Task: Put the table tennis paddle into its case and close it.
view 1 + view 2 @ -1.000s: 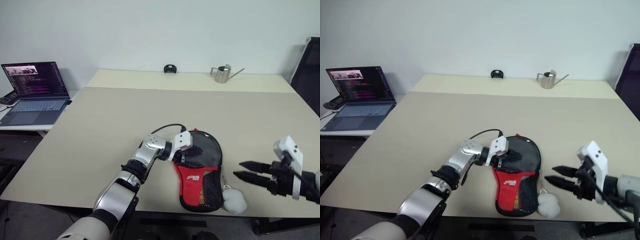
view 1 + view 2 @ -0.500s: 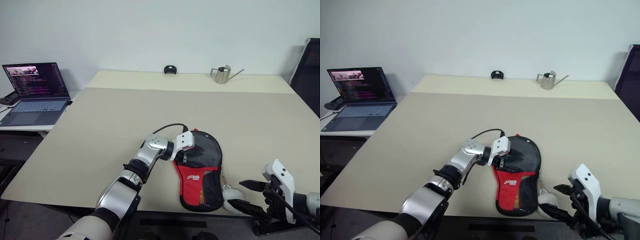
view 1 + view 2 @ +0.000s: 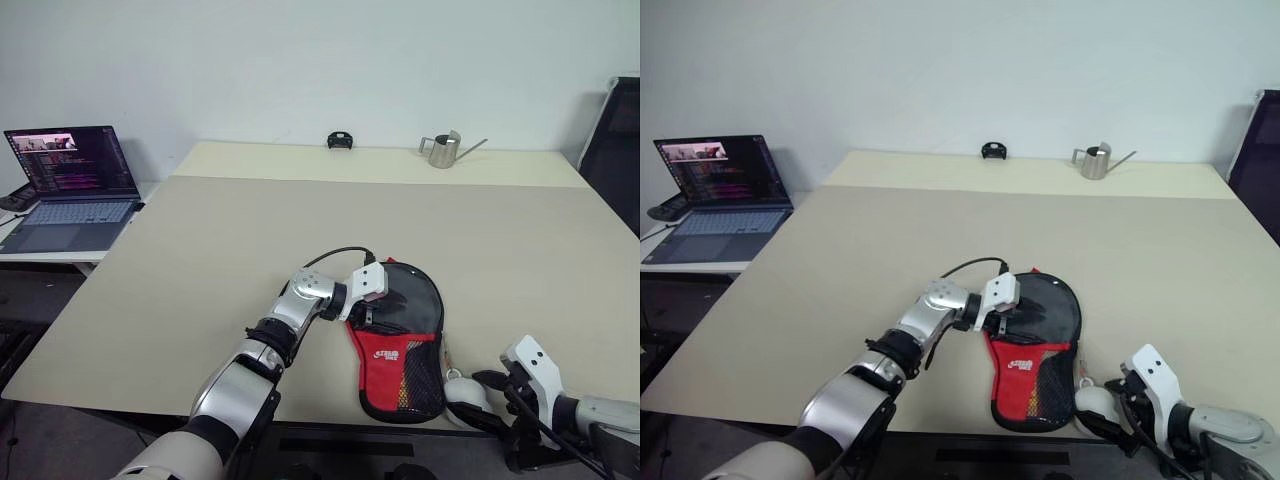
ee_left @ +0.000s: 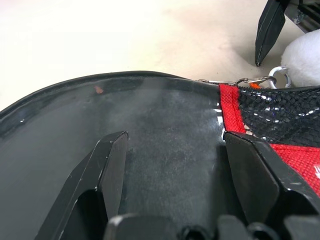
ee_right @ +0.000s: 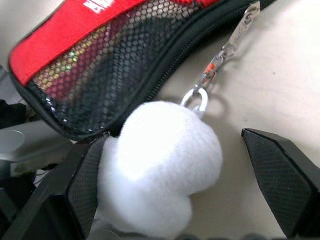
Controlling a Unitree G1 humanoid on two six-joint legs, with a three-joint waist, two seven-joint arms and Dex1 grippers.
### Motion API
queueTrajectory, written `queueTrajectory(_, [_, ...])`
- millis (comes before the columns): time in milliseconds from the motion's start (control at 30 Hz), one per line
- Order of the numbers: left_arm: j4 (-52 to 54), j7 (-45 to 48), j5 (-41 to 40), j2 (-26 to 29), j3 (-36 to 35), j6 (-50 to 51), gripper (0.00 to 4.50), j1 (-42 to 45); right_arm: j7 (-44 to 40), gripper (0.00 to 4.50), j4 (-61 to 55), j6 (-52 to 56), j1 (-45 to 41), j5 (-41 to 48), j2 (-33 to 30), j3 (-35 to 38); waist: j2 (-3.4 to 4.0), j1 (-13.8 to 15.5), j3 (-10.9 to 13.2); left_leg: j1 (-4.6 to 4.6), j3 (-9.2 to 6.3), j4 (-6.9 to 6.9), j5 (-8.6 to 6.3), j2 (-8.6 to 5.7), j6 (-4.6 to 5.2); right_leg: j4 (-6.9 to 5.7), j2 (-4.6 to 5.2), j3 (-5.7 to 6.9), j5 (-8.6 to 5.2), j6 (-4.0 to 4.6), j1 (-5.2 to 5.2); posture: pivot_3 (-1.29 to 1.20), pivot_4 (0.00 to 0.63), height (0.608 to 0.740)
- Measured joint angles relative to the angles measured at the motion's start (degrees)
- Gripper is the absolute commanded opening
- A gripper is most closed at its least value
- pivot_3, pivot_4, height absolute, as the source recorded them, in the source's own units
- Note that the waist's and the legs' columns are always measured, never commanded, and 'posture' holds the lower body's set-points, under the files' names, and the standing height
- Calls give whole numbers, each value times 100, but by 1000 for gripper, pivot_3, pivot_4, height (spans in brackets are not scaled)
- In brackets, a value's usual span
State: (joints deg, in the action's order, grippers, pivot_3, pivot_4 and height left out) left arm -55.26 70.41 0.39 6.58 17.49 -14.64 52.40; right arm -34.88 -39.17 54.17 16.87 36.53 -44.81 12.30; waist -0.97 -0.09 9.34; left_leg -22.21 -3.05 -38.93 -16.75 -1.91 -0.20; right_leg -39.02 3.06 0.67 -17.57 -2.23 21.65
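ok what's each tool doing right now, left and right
Left tool: open, fingers spread over the case, gripping nothing.
Right tool: open, fingers either side of the white pompom on the zip chain, not closed.

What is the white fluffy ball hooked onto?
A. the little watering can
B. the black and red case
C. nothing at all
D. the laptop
B: the fluffy ball hangs from a metal clip and chain that runs to the zip edge of the case, and the open right pincer has a finger on each side of the ball.
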Motion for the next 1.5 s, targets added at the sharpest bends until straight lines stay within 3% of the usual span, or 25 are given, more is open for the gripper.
queueTrajectory(33, [-42, -19, 2, 1, -1, -32, 3316, 1, 0, 4479, 25, -11, -12, -3, 0, -12, -1, 0, 0, 12, 0, 1, 0, 0, 0, 2, 0, 0, 0, 0, -12, 0, 150, 740])
queueTrajectory(133, [-127, -116, 41, 4, -9, -118, 3316, 1, -3, 3936, 74, -45, -35, -15, -1, -41, -2, 1, 1, 33, 0, 3, -1, 0, 1, 3, 0, 0, -1, -1, -31, 0, 150, 740])
queueTrajectory(400, [-505, -205, 68, -34, -63, -203, 3316, 101, 2, 1306, 12, 132, -214, 153, -25, -7, -13, -2, -7, 46, 0, 2, -1, 0, 1, 3, 0, -1, 1, -5, -44, 0, 150, 740])
queueTrajectory(567, [-701, -72, 80, -69, -53, -60, 3316, 220, -21, 169, 11, 422, -474, 457, -252, 394, -15, -2, -13, 48, -2, 3, -1, 0, 1, 4, 0, 1, 1, -5, -47, 0, 150, 740])
queueTrajectory(1000, [-841, 369, 364, -124, 68, 90, 3316, 443, -915, 64, 509, 594, -1358, 640, -1622, 821, -30, 7, -40, 46, -2, 8, -4, 5, 5, 15, 1, 3, 0, -4, -50, 0, 150, 740])
queueTrajectory(1233, [-865, 444, 442, -167, 68, 203, 3316, 489, -1420, 63, 182, 327, -1131, 413, -2141, 603, -34, 13, -46, 44, -4, 9, -5, 6, 6, 20, 1, 6, -1, -6, -50, 0, 150, 740])
queueTrajectory(1500, [-957, 506, 475, -199, 69, 207, 3316, 525, -1591, 61, -212, 194, -753, 292, -2171, 546, -47, 21, -62, 44, -5, 12, -7, 7, 7, 29, 3, 7, -1, -6, -53, 0, 150, 740])
